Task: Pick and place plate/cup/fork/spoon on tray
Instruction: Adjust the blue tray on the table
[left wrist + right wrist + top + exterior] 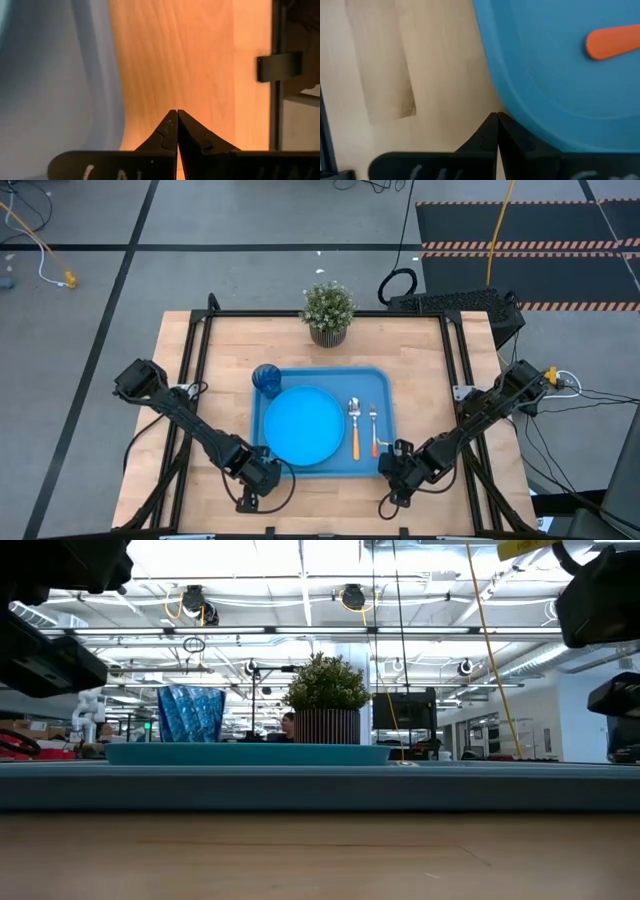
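Observation:
The blue tray (380, 385) lies mid-table. On it are the sky-blue plate (305, 427), the dark blue cup (266, 378) upright at its far left corner, the spoon (354, 425) and the fork (374, 430) side by side on the right. My left gripper (262, 472) is shut and empty over the wood by the tray's near left corner (60, 75). My right gripper (496, 116) is shut and empty beside the tray's near right corner (545, 95). The fork's orange handle end (612, 42) shows beyond it.
A potted plant (328, 312) stands at the table's far edge, behind the tray. Black frame rails (195, 370) run along the table's left and right sides. Bare wood shows left, right and in front of the tray.

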Robot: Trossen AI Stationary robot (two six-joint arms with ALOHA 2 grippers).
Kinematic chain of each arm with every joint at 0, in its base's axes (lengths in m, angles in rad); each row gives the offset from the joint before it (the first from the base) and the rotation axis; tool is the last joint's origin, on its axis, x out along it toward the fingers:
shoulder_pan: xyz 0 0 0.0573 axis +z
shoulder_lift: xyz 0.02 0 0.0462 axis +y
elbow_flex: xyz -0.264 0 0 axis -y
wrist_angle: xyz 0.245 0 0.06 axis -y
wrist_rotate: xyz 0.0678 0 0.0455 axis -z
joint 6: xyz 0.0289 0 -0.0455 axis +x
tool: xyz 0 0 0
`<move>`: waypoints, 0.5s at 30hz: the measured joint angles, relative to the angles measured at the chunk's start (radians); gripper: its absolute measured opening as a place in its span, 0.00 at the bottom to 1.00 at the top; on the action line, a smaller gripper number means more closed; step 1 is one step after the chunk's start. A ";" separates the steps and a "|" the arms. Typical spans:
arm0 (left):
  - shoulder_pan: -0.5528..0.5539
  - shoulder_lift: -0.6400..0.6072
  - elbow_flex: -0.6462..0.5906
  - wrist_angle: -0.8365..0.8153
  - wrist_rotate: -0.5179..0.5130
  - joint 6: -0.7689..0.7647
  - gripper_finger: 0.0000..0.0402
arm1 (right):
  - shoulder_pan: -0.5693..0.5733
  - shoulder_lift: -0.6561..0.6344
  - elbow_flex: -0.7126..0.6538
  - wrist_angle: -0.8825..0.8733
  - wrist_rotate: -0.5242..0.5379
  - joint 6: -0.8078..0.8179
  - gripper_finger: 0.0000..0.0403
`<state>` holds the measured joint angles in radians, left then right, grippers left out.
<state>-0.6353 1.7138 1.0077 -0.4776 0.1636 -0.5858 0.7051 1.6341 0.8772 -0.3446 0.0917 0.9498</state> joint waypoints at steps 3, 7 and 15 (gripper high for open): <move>0.000 0.000 0.000 -0.014 -0.028 0.003 0.00 | -0.008 0.000 0.000 -0.006 0.004 -0.008 0.00; 0.008 0.011 0.000 -0.048 -0.056 0.005 0.00 | -0.011 0.000 0.000 -0.006 0.005 -0.020 0.00; 0.026 0.050 0.000 -0.064 -0.059 0.027 0.00 | -0.011 0.000 0.000 -0.005 -0.014 -0.013 0.00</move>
<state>-0.6090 1.7641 1.0077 -0.5419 0.1047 -0.5583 0.6941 1.6341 0.8772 -0.3494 0.0782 0.9371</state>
